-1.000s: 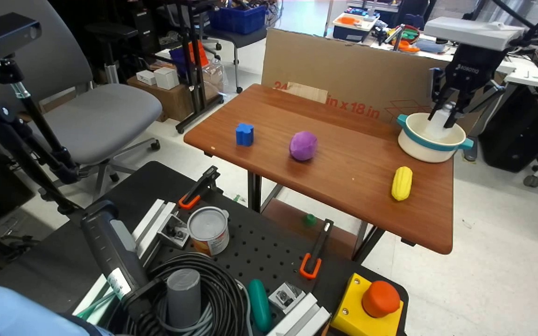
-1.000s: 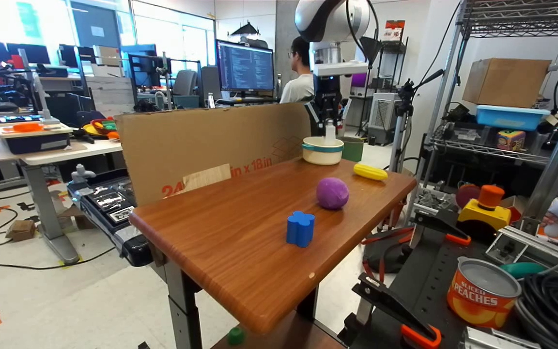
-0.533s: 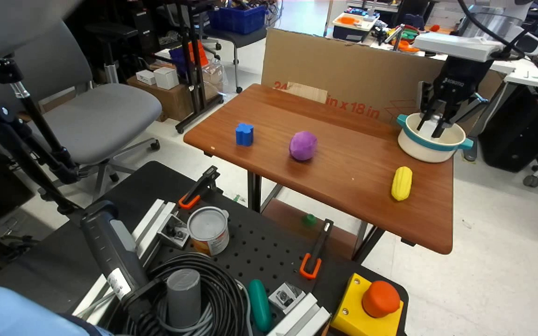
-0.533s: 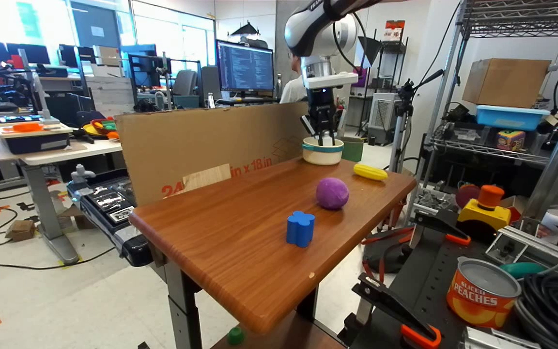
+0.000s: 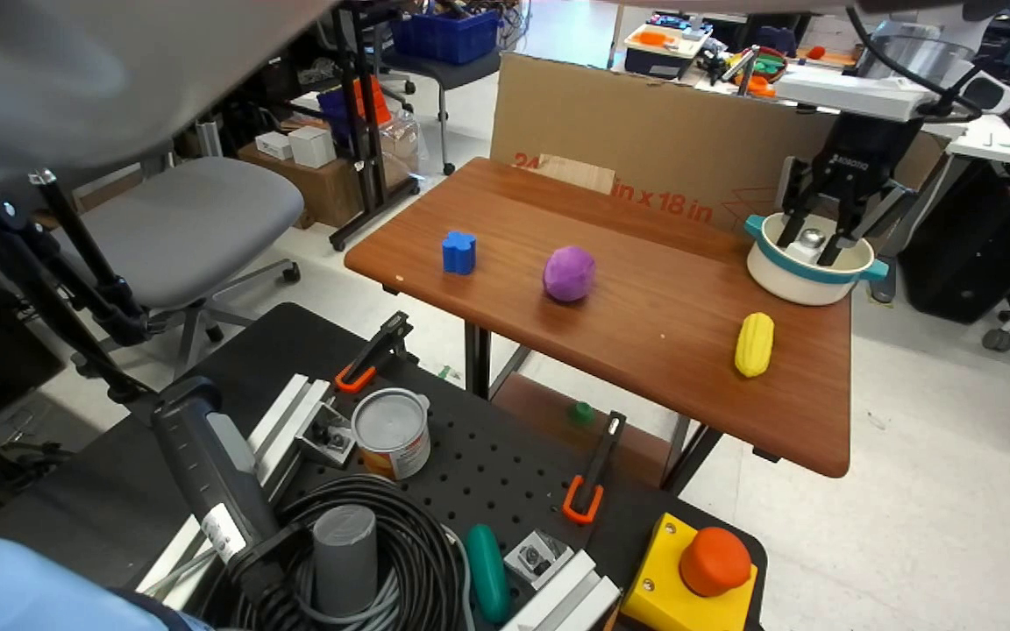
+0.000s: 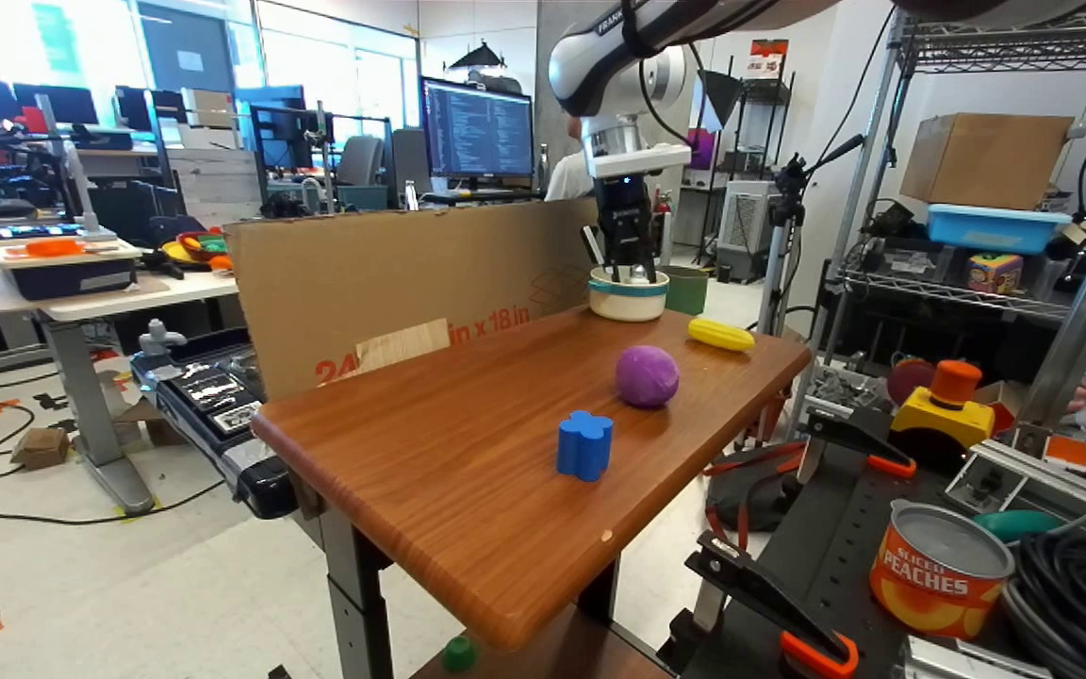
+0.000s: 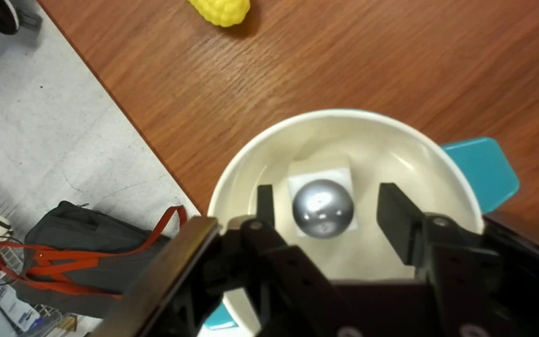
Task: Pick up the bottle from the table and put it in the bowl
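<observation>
In an exterior view, the arm (image 6: 590, 71) extends from the upper right of the frame to upper centre, with a downward bend there. The wrist (image 6: 612, 135) is located below this bend, a white plate (image 6: 639, 160) beneath it. A blurred link (image 5: 119, 70) occupies the upper left in an exterior view. The gripper (image 5: 807, 246) is at the right of that frame, pointing downward, tilted toward lower left. In the wrist view, the fingers (image 7: 395, 217) stand apart, a wide gap between them.

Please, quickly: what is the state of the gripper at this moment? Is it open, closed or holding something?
Gripper: open, holding nothing; its fingers stand on either side of the bottle in the bowl, with a gap on each.
</observation>
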Controlling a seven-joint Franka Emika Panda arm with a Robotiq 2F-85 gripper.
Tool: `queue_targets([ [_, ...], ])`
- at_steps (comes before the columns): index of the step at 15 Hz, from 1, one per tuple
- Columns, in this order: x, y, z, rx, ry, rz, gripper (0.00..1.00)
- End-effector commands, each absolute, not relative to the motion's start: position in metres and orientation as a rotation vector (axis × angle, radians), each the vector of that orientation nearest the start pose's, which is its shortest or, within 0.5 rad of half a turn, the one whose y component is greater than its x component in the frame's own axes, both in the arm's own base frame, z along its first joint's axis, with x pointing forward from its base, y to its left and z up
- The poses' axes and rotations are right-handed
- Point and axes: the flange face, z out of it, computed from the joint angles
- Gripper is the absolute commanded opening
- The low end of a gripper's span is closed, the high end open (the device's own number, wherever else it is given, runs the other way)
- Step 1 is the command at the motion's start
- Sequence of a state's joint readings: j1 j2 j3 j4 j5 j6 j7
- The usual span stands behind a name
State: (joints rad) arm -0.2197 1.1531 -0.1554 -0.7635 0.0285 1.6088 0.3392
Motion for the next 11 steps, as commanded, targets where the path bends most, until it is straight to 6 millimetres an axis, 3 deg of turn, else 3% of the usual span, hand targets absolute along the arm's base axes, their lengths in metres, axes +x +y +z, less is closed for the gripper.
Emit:
queue_targets([
  [1,0.738,-0.212,0.244,-3.076,0.969,0.442,0.89],
  [3,0.743,-0.198,0.270,-3.090,0.923,0.396,1.00],
  [7,0.738,-0.163,0.334,-3.111,0.866,0.353,1.00],
  [8,0.752,-0.175,0.308,-3.114,0.881,0.297,1.00],
  [11,0.745,-0.160,0.338,-3.113,0.862,0.312,1.00],
])
